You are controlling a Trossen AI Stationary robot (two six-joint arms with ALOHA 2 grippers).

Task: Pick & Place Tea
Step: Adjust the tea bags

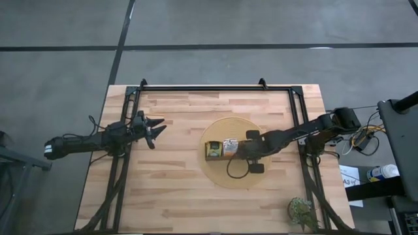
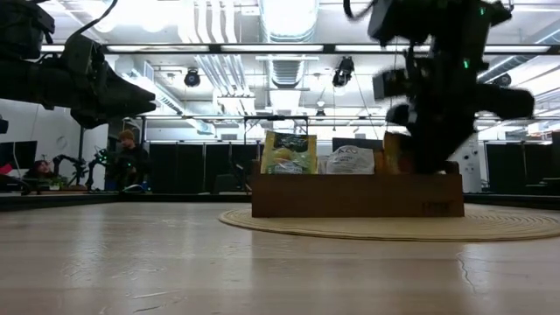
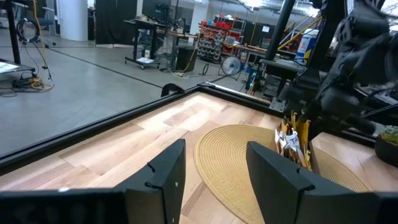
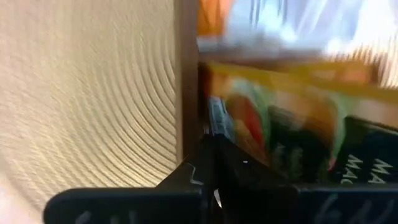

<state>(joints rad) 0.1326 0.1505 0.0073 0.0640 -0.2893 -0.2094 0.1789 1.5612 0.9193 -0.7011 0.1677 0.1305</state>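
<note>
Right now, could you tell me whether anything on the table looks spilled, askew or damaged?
Nothing stands out. The tea packets stand upright in the wooden tray, which sits on the round woven mat. No packets lie loose on the table.

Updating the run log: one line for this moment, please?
right gripper: shut, down in wooden tray among tea packets | left gripper: open, hovering, empty | tray on round mat

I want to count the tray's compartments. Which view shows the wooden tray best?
The high view: the wooden tray lies open from above on the round mat, though the right gripper covers part. The low view shows only its side wall; the wrist views show fragments.
</note>
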